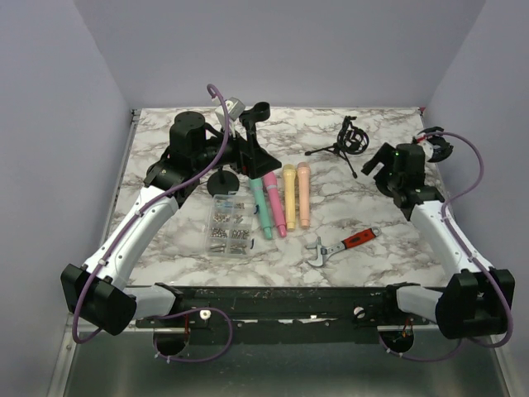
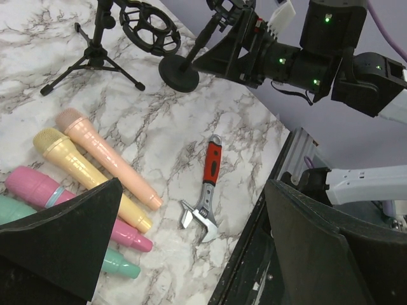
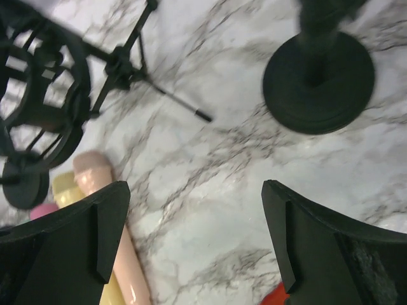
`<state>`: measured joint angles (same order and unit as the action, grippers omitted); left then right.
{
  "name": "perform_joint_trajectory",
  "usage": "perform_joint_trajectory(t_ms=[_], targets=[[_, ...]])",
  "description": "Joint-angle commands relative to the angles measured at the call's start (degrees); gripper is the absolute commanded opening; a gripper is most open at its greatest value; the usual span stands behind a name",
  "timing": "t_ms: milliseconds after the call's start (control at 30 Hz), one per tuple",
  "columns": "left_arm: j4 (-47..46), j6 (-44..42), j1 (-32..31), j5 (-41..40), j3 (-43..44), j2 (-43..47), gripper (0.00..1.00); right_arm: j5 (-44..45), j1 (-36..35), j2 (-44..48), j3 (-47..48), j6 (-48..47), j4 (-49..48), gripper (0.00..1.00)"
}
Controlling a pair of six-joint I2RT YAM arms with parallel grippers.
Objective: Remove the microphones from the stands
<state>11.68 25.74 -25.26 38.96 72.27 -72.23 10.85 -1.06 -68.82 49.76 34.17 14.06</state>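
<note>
White marble-veined table (image 1: pixel 372 207), lilac walls (image 1: pixel 289 50); left gripper (image 2: pixel 191 222), right gripper (image 3: pixel 197 216) both spread wide, empty

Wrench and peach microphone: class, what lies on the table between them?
Nothing; only bare marble tabletop separates wrench from peach microphone, as the left wrist view shows.

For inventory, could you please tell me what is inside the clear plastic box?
The clear plastic box holds small silvery pieces sorted in compartments; their kind is too small to tell, and anything beneath them is covered.
</note>
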Motion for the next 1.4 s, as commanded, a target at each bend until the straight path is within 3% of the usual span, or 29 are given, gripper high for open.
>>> perform_joint_trajectory(t_ms=[0,233,400,567,767,933,1167,1367], targets=[[-1.0,-1.4,-0.4,-0.4,-0.1,0.6,0.99,2.7,-8.8,1.2,1.3,-0.6,4.5,0.93],[-2.8,-2.3,-0.6,-2.7,-1.6,1.9,0.99,-6.4,-16.6,1.8,-1.8,0.4,1.7,0.98],[-5.1,-1.9,-1.5,-6.3,-5.1,5.8,0.98,-15.0,-17.7,6.1,-5.9,0.8,-1.5,1.00],[-11.4,2.8,-1.5,-8.2,-17.0,15.3,0.99,-19.7,-17.7,11.4,-8.5,-0.3,-1.8,1.00],[-20.5,6.4,-1.7,-14.3,-34.2,29.8,0.99,-19.1,-17.7,20.1,-14.5,-1.0,-1.4,1.00],[-13.4,4.1,-1.7,-23.3,-41.7,44.1,0.98,-14.8,-17.7,28.7,-18.4,-0.8,1.8,1.00],[0.7,2.3,-1.6,-33.4,-44.2,60.6,0.99,-6.0,-17.7,43.1,-23.4,5.3,4.1,1.00],[5.9,3.0,-1.6,-40.3,-45.4,72.9,0.98,-2.2,-17.7,53.2,-24.5,9.0,6.8,1.00]])
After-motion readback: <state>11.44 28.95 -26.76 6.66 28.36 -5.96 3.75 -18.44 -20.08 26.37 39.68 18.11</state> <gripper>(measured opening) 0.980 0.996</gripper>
